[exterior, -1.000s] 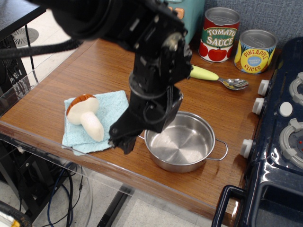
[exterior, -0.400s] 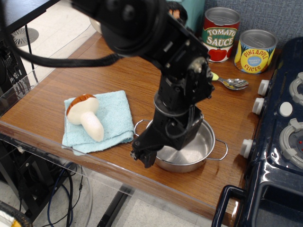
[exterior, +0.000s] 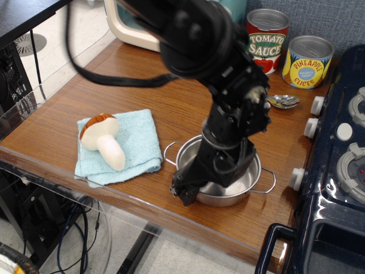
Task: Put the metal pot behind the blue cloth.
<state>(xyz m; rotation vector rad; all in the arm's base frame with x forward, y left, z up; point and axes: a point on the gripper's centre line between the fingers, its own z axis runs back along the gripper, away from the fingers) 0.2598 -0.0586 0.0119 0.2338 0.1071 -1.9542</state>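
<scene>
Metal pot — pincer at near rim, opening unclear.

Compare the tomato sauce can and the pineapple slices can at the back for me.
The red-labelled tomato sauce tin can shows tomatoes; the yellow-and-blue pineapple slices tin can has a blue badge. The tomato can stands further left and back, and looks taller; the pineapple can sits nearer the dark blue toy stove. Both stand upright with plain metal tops, against the grey wall.
</scene>
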